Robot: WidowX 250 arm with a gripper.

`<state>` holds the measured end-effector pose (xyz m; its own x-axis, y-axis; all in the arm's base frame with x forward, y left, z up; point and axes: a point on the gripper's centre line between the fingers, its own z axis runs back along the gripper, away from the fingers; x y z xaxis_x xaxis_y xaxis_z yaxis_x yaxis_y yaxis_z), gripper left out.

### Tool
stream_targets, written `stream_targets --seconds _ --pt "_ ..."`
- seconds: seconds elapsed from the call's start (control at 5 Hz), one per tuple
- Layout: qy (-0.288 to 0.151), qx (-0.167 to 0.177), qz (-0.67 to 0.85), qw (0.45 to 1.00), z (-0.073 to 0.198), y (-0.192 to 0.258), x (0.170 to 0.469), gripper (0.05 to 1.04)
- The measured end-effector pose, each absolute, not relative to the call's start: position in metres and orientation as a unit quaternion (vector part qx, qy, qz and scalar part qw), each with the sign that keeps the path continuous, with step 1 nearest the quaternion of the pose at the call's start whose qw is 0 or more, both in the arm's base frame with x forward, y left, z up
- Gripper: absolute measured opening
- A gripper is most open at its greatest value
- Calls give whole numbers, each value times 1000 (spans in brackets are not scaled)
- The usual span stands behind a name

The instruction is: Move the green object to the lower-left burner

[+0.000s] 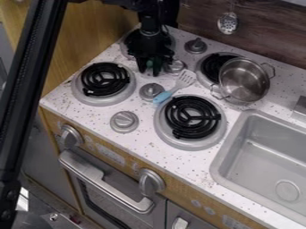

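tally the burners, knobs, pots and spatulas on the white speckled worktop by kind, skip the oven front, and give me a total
round grey-rimmed burners: 4
round grey plastic knobs: 4
silver metal pot with two handles: 1
slotted spatula with a blue handle: 1
total: 10

No readable text, label, brand, number or sign stands on anything here.
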<state>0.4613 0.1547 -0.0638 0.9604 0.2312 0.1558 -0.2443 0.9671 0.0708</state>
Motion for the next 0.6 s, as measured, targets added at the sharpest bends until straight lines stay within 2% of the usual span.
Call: stream_targets --seconds 0.2,0.4,0.6 --pt "-66 50 120 989 -64 155 459 348" --pt "-81 40 126 988 -64 150 452 347" --pt "-104 48 149 982 -45 153 434 347"
